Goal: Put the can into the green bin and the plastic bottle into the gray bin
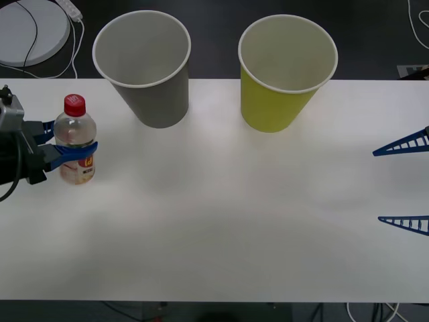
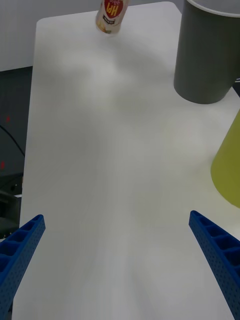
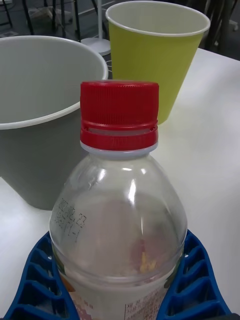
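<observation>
Gripping the plastic bottle [image 1: 75, 139] around its middle, the left gripper [image 1: 67, 149] is reaching in from the left edge of the white table [image 1: 221, 221], its blue ribbed fingers [image 3: 35, 280] curving closely around both sides of the clear body. The bottle is held upright above the table, red screw cap [image 3: 119, 116] on top, at the table's left side, near the gray bin [image 1: 147, 67] but apart from it. The gray bin is standing upright at the back of the table, its white inside showing, and the green bin [image 1: 285, 70] is standing upright to its right, with a gap between the two. In the left wrist view the bottle is sitting between the fingers with the gray bin [image 3: 40, 125] and the green bin [image 3: 155, 55] behind it. The right gripper [image 1: 402, 184] is hanging at the table's right edge, its two blue fingers [image 2: 215, 250] spread wide and holding nothing, well apart from both bins and from the bottle [image 2: 112, 15].
</observation>
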{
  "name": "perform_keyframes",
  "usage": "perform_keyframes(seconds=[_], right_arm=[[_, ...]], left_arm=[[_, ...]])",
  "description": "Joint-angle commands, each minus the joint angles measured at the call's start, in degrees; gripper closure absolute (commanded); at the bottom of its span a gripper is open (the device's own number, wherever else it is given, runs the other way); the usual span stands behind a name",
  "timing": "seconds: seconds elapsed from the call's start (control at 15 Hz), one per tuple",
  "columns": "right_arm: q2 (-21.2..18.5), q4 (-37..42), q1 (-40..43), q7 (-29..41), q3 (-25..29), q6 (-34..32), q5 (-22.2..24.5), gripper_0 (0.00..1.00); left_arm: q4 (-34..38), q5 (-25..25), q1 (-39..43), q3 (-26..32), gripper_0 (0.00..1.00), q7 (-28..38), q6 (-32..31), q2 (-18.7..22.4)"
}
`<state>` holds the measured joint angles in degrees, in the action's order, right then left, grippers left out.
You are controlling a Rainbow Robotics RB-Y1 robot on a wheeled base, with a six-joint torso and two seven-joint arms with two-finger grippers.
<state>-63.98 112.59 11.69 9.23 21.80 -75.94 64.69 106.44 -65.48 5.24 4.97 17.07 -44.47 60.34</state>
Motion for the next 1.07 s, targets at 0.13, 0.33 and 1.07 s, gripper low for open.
perform_keyframes(seconds=[0.13, 0.33, 1.07], right_arm=[[0.00, 0.00, 0.00, 0.00, 0.00, 0.00, 0.00, 0.00], [0.00, 0.00, 0.00, 0.00, 0.00, 0.00, 0.00, 0.00], [0.00, 0.00, 0.00, 0.00, 0.00, 0.00, 0.00, 0.00]], left_arm=[[0.00, 0.62, 0.21, 1.63, 1.00, 4.28, 0.00, 4.70], [0.00, 0.53, 0.21, 3.38, 1.00, 8.24, -1.85, 8.39], [-2.11, -8.78, -7.88, 9.62, 1.00, 24.06, -18.99, 17.71]])
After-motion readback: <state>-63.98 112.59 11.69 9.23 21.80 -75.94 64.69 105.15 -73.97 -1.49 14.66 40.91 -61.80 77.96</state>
